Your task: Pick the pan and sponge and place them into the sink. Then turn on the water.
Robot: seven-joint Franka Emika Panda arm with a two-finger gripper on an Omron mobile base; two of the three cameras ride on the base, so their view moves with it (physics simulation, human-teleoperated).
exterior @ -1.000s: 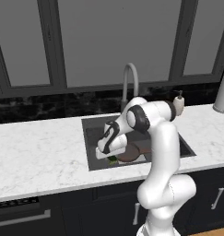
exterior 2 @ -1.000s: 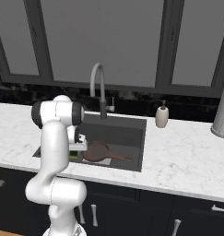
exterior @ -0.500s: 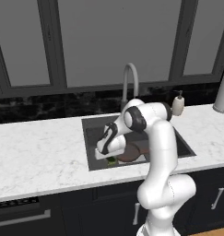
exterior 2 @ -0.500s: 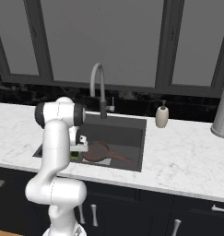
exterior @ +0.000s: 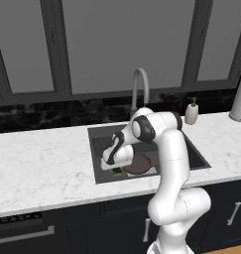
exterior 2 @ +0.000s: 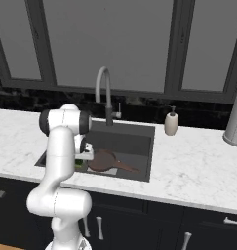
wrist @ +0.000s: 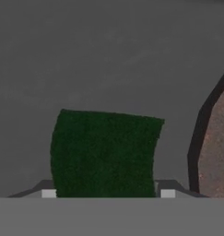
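My gripper is down inside the dark grey sink, at its front left, shut on the sponge. In the hand view the sponge's dark green top sits between the two fingertips, just above the grey basin floor. The reddish-brown pan lies flat in the sink just right of the gripper, and its rim shows at the hand view's right edge. From the right base view, the pan points its thin handle to the right, and the sponge peeks out beside the arm. No water runs from the faucet.
A soap dispenser stands on the white marble counter behind the sink's right corner. A tall grey canister is at the far right. Dark windows and a black backsplash close off the back.
The hand has sunk a little lower into the sink with the sponge; the pan has stayed where it lay.
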